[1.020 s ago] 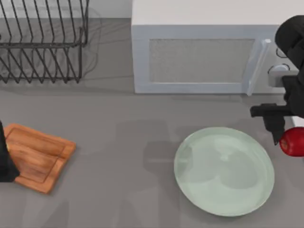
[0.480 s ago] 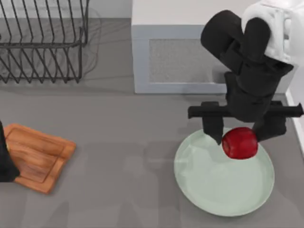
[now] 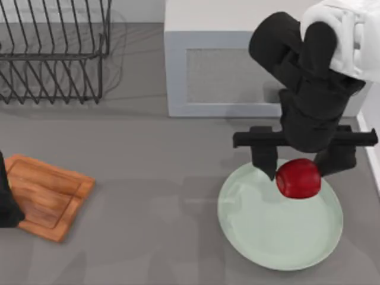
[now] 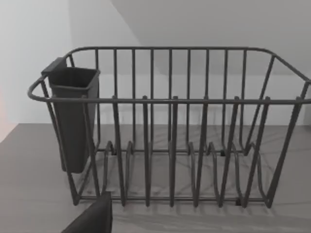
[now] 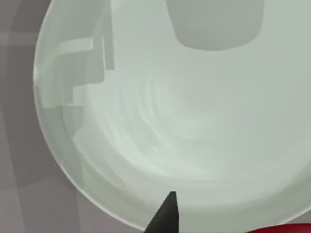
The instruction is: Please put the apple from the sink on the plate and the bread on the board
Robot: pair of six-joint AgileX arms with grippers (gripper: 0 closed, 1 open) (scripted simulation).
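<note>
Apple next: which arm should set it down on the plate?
Right. Its tool already grips the apple directly over the plate, so it probably needs only to lower and release. The left arm sits by the board at the table's left edge.

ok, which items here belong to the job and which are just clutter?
Job:
- apple, held by the right gripper over the plate
- plate
- board, by the left arm

Clutter:
- dish rack
- microwave
</note>
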